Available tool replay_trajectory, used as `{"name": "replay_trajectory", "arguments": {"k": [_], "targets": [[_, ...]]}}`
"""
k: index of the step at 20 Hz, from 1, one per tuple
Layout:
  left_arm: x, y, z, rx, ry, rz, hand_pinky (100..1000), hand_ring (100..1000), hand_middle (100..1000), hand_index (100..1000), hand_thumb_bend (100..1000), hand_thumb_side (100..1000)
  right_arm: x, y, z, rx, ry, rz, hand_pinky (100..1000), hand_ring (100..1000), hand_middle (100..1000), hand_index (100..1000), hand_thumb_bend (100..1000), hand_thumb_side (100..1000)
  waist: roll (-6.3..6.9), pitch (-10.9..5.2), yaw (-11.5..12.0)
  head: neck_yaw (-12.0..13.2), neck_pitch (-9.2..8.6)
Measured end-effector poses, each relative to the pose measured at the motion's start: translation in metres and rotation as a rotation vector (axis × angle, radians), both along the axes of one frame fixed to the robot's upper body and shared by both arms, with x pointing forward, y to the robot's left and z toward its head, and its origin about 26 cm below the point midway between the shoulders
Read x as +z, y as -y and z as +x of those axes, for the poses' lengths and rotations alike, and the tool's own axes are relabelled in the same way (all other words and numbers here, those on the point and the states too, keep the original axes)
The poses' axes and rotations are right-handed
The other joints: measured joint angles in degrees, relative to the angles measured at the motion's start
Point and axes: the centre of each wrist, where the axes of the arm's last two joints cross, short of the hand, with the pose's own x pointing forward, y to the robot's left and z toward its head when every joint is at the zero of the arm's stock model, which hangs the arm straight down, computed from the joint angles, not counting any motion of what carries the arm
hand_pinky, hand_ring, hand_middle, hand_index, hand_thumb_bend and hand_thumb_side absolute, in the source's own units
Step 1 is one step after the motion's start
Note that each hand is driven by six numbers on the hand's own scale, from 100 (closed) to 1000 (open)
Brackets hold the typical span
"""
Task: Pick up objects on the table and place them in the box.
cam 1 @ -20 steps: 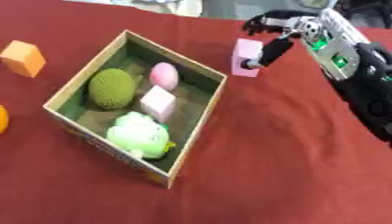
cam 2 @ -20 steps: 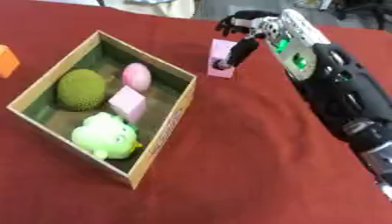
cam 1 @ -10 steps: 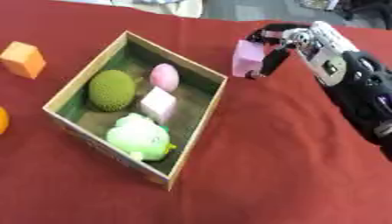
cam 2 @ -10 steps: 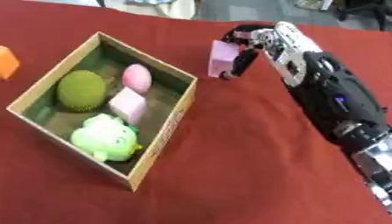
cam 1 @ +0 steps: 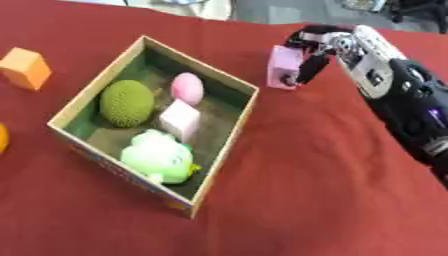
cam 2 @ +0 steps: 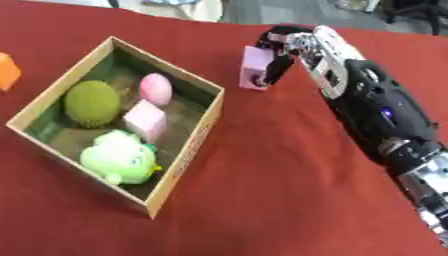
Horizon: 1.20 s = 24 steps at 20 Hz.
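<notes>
The box (cam 1: 226, 150), open-topped cardboard with a green inside, sits on the red tablecloth (cam 1: 289, 200). In its nearest corner lies a light green frog toy (cam 1: 159, 158). Behind that, a pale pink cube (cam 1: 180, 118) leans near the box's middle, with a bumpy green ball (cam 1: 126, 102) to its left and a pink egg (cam 1: 187, 88) just beyond it. Left of the box, an orange round thing (cam 1: 3, 138) shows at the picture's edge, and farther back stands an orange block (cam 1: 25, 68), well apart from the box. Past the box's far right corner, the right hand (cam 1: 317, 49) has its fingers curled round a lilac block (cam 1: 283, 73), thumb side toward the box. The block is outside the box, just beyond its rim. A grey floor lies beyond the table.
</notes>
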Motion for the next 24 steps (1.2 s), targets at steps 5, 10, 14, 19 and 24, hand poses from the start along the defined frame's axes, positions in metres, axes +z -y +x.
{"name": "replay_trajectory", "arguments": {"k": [5, 10, 14, 19, 24], "targets": [[0.000, 0.000, 0.000, 0.001, 0.000, 0.000, 825, 744, 714, 860, 523, 847, 0.029, -0.013, -0.016, 0.046, 0.121, 0.037, 821, 732, 483, 655, 100, 100, 0.00, 0.00, -0.2, 0.1, 0.01], [0.000, 0.000, 0.000, 0.001, 0.000, -0.001, 825, 744, 714, 860, 522, 847, 0.068, -0.040, -0.059, 0.196, 0.272, 0.005, 806, 692, 480, 652, 121, 100, 0.00, 0.00, -0.5, 0.2, 0.04], [0.000, 0.000, 0.000, 0.001, 0.001, 0.000, 825, 744, 714, 860, 521, 847, 0.091, -0.077, -0.106, 0.394, 0.339, -0.043, 804, 688, 480, 651, 124, 100, 0.00, 0.00, -0.3, 0.0, 0.05], [0.001, 0.000, 0.000, -0.001, 0.003, -0.001, 824, 743, 714, 860, 521, 846, 0.104, -0.108, -0.145, 0.584, 0.357, -0.087, 803, 693, 489, 659, 136, 100, 0.00, -0.01, -0.1, -0.2, 0.09], [0.002, 0.001, 0.001, -0.004, 0.006, -0.001, 824, 743, 713, 859, 523, 846, 0.099, -0.132, -0.151, 0.706, 0.288, -0.130, 801, 700, 500, 668, 138, 100, -0.02, -0.03, 0.2, -0.6, 0.11]]}}
